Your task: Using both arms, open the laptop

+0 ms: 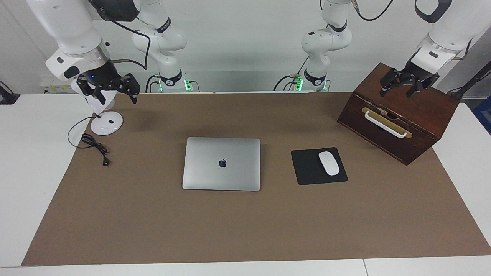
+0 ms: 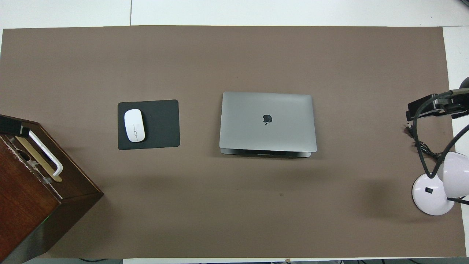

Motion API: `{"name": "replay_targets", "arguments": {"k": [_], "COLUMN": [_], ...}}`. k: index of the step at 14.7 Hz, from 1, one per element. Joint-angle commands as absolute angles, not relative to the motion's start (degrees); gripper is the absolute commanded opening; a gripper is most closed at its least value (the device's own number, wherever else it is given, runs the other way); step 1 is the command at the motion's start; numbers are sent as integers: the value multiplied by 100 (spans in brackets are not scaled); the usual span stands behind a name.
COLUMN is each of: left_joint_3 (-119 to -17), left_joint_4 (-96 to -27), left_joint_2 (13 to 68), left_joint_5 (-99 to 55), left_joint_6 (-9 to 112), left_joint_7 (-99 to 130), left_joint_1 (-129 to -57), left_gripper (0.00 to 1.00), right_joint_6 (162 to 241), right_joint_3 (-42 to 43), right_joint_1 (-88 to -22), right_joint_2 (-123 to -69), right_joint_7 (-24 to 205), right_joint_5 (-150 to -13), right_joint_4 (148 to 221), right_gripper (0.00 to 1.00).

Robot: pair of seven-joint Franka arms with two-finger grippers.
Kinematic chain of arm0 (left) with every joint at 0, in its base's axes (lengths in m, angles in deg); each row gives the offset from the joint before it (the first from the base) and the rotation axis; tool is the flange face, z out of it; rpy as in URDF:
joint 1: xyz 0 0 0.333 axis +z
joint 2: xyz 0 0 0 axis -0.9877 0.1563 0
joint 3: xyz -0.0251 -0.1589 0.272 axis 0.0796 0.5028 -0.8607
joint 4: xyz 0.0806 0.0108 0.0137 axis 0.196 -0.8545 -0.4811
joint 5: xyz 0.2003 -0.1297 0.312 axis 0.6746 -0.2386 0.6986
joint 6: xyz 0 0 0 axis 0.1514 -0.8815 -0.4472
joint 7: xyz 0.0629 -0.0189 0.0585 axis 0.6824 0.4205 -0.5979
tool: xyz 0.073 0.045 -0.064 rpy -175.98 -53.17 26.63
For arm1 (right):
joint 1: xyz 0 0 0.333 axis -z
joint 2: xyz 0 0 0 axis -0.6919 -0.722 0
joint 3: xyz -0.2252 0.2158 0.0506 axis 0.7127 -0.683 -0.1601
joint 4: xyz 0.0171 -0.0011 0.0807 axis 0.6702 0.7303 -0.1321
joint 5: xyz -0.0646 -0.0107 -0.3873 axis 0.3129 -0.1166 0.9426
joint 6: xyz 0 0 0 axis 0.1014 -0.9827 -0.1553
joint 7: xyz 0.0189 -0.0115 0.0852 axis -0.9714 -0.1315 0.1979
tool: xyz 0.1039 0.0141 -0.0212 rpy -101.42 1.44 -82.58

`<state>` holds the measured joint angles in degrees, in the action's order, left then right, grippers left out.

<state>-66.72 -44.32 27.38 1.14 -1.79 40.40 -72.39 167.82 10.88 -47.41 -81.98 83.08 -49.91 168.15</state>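
The silver-grey laptop (image 1: 221,164) (image 2: 267,121) lies closed in the middle of the brown mat, its dark apple logo facing up. My right gripper (image 1: 110,91) hangs open and empty above the lamp base at the right arm's end of the table, well away from the laptop. My left gripper (image 1: 399,90) hangs open and empty over the top of the wooden box at the left arm's end. Neither gripper touches the laptop. From overhead, only the black tips of the right gripper (image 2: 425,108) and the left gripper (image 2: 9,126) show at the view's edges.
A black mouse pad (image 1: 318,166) with a white mouse (image 1: 328,163) lies beside the laptop toward the left arm's end. A wooden box (image 1: 418,126) with a white handle stands nearer the robots there. A white lamp base (image 1: 106,123) and a black cable (image 1: 96,147) sit at the right arm's end.
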Motion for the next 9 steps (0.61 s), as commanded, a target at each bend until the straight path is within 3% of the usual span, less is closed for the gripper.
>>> {"name": "replay_targets", "arguments": {"k": [1, 9], "left_joint_3": [-6616, -6625], "left_joint_4": [-4241, -4293], "left_joint_2": [2823, 2735], "left_joint_5": [251, 251], "left_joint_6": [-320, -320], "left_joint_7": [3961, 3970], "left_joint_1": [-7196, -7204], "left_gripper": [100, 100], "right_joint_6": [16825, 16851], "right_joint_3": [1094, 954], "right_joint_1": [-4747, -4747], "right_joint_2": [-8211, -8175], "right_joint_7": [8394, 8420], "right_joint_5": [-4987, -5004], "right_joint_4": [16767, 16828], "right_gripper": [100, 100]}}
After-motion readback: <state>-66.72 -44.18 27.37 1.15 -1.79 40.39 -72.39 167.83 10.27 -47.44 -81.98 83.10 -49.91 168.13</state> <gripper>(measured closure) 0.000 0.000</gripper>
